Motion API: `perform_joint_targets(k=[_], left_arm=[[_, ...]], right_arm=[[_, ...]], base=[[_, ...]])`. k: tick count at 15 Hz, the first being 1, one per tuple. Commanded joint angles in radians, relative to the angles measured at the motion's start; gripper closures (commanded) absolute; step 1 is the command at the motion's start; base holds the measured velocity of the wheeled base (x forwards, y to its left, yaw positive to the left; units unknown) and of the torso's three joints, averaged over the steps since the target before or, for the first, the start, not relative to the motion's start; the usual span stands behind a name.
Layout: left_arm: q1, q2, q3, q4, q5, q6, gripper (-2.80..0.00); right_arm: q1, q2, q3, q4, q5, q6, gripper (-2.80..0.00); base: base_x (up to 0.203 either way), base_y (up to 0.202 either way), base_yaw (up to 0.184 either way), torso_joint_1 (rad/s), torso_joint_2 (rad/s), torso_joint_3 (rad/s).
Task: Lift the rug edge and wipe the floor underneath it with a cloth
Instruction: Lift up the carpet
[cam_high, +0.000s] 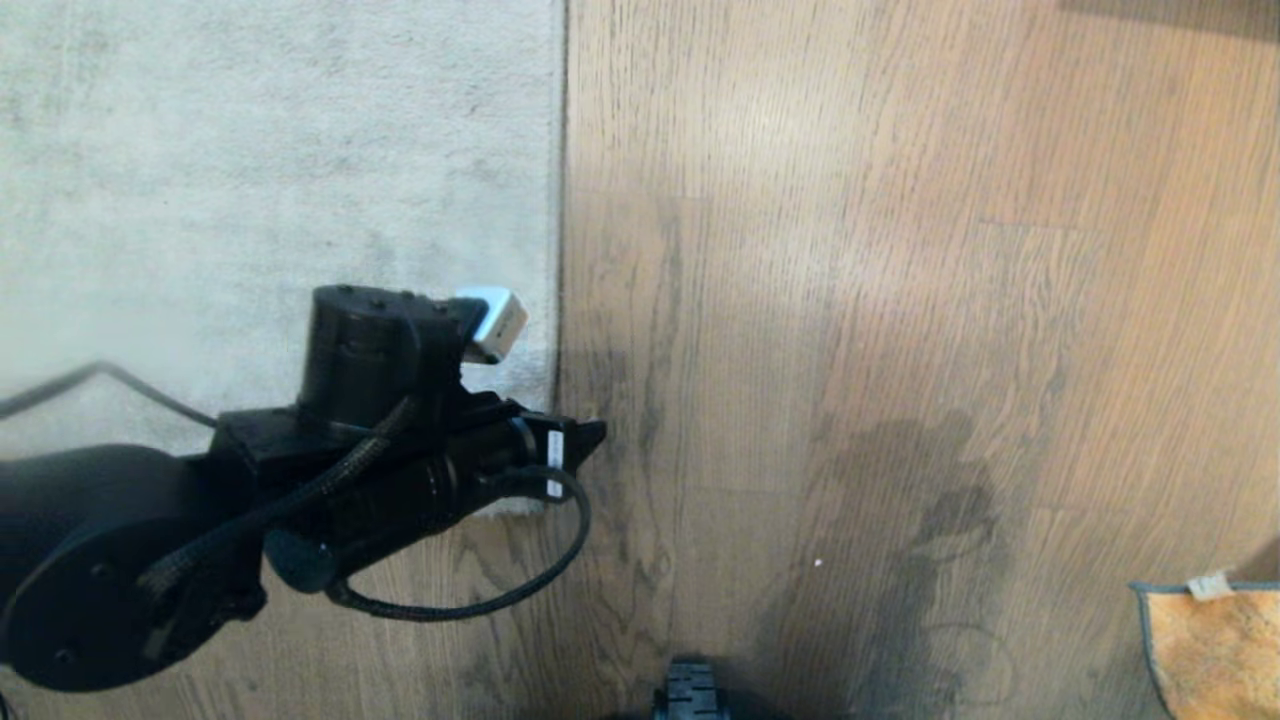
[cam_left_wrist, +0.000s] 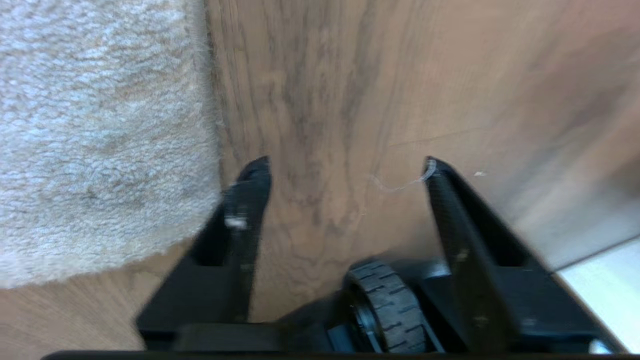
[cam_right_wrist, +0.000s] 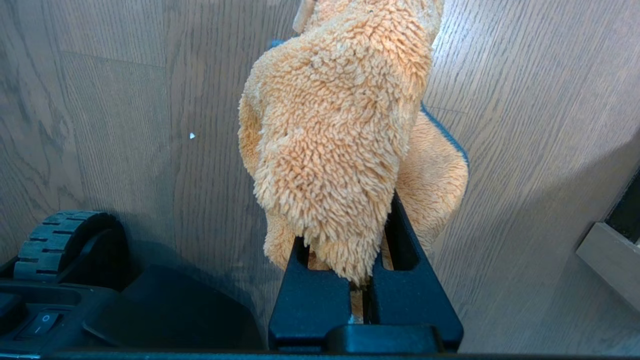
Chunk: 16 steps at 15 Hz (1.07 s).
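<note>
The pale grey rug lies flat at the upper left, and its rug edge runs straight down to a square corner. My left gripper hovers just off that corner over the floor. In the left wrist view the left gripper is open, with bare floor between its fingers and the rug beside one finger. The orange fuzzy cloth shows at the lower right. My right gripper is shut on the cloth, which hangs bunched above the floor.
A black wheel of my base sits at the bottom centre and also shows as the wheel behind the left fingers. My shadow darkens the planks at lower centre. A small white speck lies on the wood. A pale furniture edge stands near the right arm.
</note>
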<state>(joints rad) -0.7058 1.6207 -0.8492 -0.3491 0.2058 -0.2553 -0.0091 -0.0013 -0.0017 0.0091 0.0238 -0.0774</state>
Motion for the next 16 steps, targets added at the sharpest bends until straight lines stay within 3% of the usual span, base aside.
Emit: perform_joint_targets(k=[1, 12, 16], left_arm=[[-0.018, 0.053, -0.060, 0.047, 0.065, 0.001, -2.80], [-0.024, 0.207, -0.419, 0.557, 0.281, 0.070, -2.80], [-0.021, 0.247, -0.495, 0.647, 0.414, 0.122, -2.80]], right_arm=[[0.000, 0.001, 0.000, 0.000, 0.001, -0.001, 0.00], [0.000, 0.001, 0.000, 0.000, 0.001, -0.001, 0.00], [0.000, 0.001, 0.000, 0.000, 0.001, -0.001, 0.00]], base=[[0.000, 0.000, 0.000, 0.000, 0.00, 0.000], [0.000, 0.000, 0.000, 0.000, 0.00, 0.000], [0.000, 0.000, 0.000, 0.000, 0.00, 0.000]])
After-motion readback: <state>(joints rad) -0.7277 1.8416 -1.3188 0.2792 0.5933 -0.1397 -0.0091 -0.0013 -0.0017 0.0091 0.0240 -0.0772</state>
